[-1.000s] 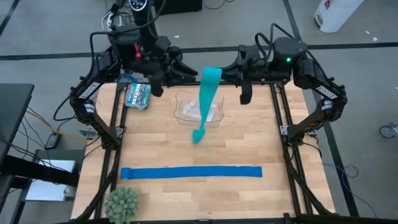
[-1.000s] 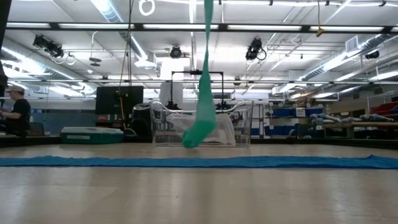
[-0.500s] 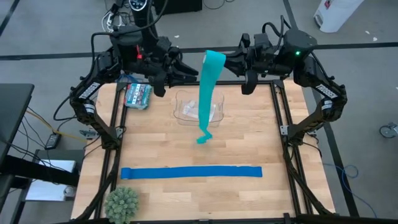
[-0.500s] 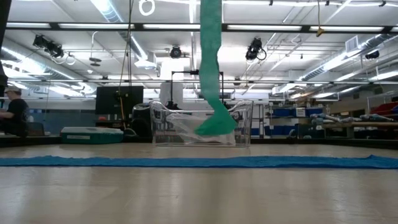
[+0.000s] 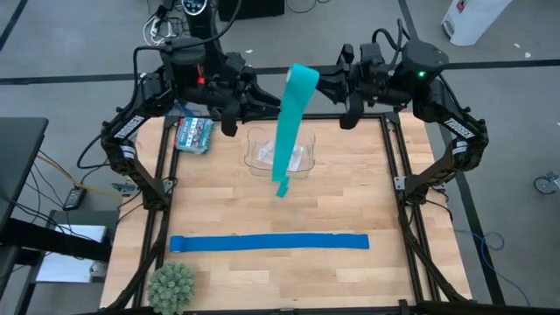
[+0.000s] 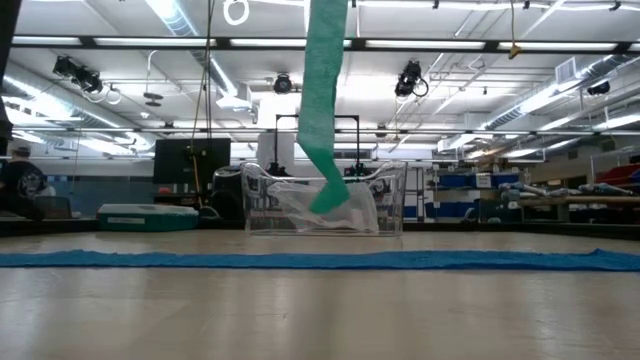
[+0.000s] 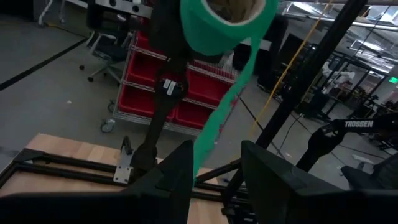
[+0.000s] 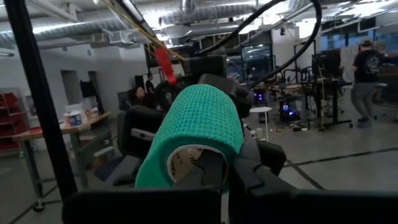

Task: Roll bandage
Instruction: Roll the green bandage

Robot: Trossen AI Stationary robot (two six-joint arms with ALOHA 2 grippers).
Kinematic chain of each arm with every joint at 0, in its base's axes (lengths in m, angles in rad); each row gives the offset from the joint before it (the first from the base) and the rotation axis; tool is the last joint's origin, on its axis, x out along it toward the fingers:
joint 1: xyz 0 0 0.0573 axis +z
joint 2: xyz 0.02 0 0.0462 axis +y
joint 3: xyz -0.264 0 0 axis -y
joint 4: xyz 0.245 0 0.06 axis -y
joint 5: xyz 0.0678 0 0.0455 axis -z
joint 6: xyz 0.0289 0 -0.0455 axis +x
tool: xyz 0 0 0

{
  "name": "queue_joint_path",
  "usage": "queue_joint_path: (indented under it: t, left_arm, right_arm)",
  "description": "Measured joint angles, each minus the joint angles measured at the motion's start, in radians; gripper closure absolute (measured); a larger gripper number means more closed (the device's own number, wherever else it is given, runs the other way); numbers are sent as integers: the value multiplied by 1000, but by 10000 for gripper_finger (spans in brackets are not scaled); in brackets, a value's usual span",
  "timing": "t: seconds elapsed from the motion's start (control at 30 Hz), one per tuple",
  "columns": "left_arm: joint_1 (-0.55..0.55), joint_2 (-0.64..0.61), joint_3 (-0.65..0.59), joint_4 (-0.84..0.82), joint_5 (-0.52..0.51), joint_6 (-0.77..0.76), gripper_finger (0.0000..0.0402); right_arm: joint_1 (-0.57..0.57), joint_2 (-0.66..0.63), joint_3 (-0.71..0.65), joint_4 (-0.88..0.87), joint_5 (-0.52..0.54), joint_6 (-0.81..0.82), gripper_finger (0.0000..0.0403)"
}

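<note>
The teal bandage (image 5: 289, 122) is part roll, part loose strip. Its roll (image 8: 199, 118) is held high above the table's far middle by my right gripper (image 5: 325, 87), which is shut on it. From the roll, the strip (image 6: 322, 100) hangs down broad and slack. Its free end (image 6: 330, 195) dangles clear of the table, in front of the clear bin. My left gripper (image 5: 265, 98) stands open and level, facing the roll from the left. In the left wrist view the strip (image 7: 217, 118) hangs just beyond the gap between its fingers; I cannot tell whether they touch. My right gripper holds the roll by the wall at its open end (image 8: 186, 163). One finger (image 8: 210, 171) seems to reach into the cardboard core and the other (image 8: 252, 168) lies outside. The fingers come nearly level from the table's right, tipped slightly up. The roll is lifted clear, the strip hanging slack below.
A clear plastic bin (image 5: 280, 153) stands under the hanging strip at the far middle. A royal-blue strip (image 5: 269, 242) lies flat across the near half. A teal packet (image 5: 193, 134) sits far left and a green spiky ball (image 5: 171, 284) near left. A person (image 6: 20, 185) is beyond the table.
My right gripper has tipped upward and risen slightly with the roll. The hanging strip has turned from edge-on to broadside, and its free end has risen and swung in front of the bin.
</note>
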Motion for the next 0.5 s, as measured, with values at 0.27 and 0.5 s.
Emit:
queue_joint_path:
  t: [0.27, 0.5]
  left_arm:
    - [-25, 35, 0, 4, -45, -30, 291]
    - [-26, 34, 0, -6, -83, -25, 393]
  right_arm:
    - [-7, 1, 0, 2, 9, 58, 403]
    - [-10, 1, 0, -22, -37, 157, 403]
